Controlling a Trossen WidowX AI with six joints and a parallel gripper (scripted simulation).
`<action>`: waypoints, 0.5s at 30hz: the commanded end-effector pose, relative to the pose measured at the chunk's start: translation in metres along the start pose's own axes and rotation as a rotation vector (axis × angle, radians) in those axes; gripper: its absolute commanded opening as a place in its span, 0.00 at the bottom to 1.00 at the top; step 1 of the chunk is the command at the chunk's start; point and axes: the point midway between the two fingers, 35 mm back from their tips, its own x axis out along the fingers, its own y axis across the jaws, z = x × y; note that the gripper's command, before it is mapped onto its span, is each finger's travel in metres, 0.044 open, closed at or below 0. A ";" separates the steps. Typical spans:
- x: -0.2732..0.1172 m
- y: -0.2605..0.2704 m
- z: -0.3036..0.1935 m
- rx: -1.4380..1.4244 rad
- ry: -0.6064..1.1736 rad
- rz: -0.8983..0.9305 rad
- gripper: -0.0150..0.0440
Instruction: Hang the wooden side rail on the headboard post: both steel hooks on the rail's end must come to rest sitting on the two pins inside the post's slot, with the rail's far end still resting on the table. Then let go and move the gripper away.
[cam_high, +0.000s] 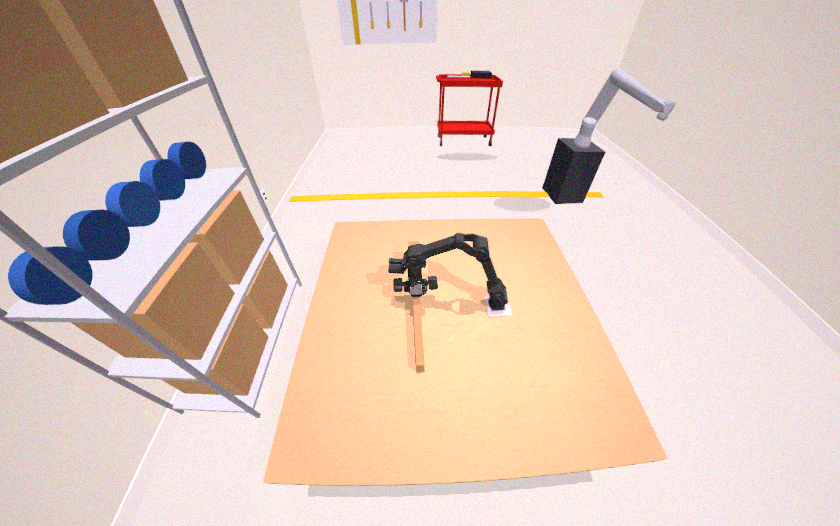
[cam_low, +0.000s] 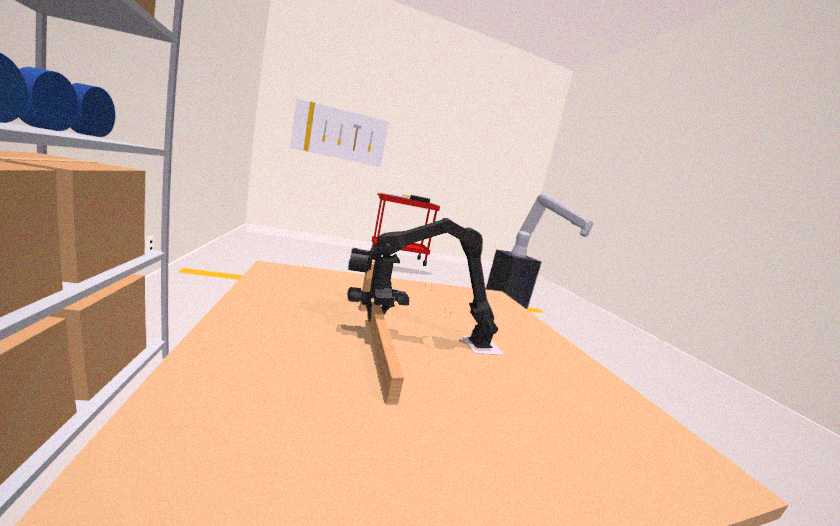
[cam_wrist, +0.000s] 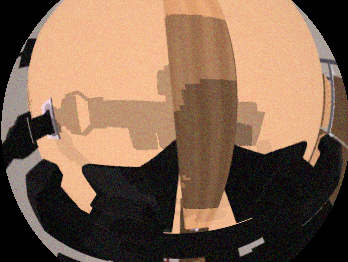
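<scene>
The wooden side rail (cam_high: 418, 340) (cam_low: 387, 350) (cam_wrist: 202, 50) runs from the gripper toward the camera in the top and exterior views. Its near, far-from-post end appears to rest on the table. My gripper (cam_high: 416, 297) (cam_low: 375, 308) (cam_wrist: 193, 142) is shut on the rail close to its post end, one finger on each side. The headboard post (cam_high: 413, 242) (cam_low: 367, 278) stands upright just behind the gripper, mostly covered by it. In the wrist view the rail's end shows between the fingers, with small metallic bits past it. Hooks, slot and pins cannot be made out, so their contact is unclear.
The arm's base (cam_high: 497, 297) (cam_low: 482, 337) stands on a white plate right of the rail, and the arm arches over to the post. The wooden table (cam_high: 495, 402) (cam_low: 433, 446) carries them. A shelf rack stands left; a red cart and a grey robot stand behind.
</scene>
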 end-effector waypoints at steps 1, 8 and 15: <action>-0.007 -0.002 0.000 -0.007 -0.002 -0.017 0.25; -0.008 -0.002 0.000 -0.007 -0.002 -0.017 0.25; -0.009 -0.002 0.000 -0.007 -0.002 -0.017 0.25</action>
